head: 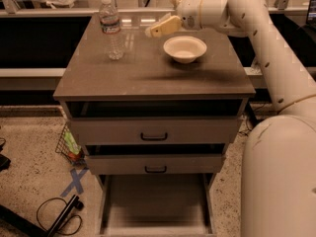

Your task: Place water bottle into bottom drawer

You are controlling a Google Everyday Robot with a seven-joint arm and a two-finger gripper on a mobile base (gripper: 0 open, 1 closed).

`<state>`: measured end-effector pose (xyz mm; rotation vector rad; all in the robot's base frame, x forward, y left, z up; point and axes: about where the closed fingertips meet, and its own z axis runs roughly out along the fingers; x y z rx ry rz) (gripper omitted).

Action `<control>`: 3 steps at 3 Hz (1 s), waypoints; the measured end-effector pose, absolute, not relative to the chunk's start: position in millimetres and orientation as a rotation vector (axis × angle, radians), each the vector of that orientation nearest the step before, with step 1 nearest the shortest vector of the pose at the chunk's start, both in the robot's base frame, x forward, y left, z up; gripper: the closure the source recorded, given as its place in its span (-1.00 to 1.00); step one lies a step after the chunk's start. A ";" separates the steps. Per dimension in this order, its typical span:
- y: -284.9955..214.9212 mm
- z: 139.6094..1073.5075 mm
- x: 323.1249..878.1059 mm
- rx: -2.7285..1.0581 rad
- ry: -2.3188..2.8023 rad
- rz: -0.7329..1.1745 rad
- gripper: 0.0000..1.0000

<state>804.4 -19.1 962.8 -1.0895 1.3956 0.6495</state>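
Judged early in the task: only the opening done, with grasp, carry, lowering and release all left to do. Reaches in from the right with the white arm (276, 48), over the table (148, 83). Shows the bottom drawer (155, 201) pulled out beneath the 2 handled drawers (154, 131), no bottle in it, ready to receive. Leaves the water bottle (111, 28) upright near the table's back left corner, cap on, touched by nothing. Holds the end effector (160, 27) in the air near the table's back edge, to the right of the bottle and apart from it, just up and left of a white bowl (184, 48), with nothing visibly carried. Keeps the gripper open, not clenched. Cuts off the bottom drawer's front edge at the lower border and most of the robot's body at the right. Keeps the dark gaps above the 2 handled fronts in shadow, contents not made out. Cannot judge how full the bottle is.
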 end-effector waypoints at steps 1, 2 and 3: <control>17.5 982.0 798.7 -1.102 1.422 0.580 -1.00; 19.3 981.7 798.3 -1.103 1.423 0.579 -1.00; 34.8 971.2 800.8 -1.102 1.415 0.642 -1.00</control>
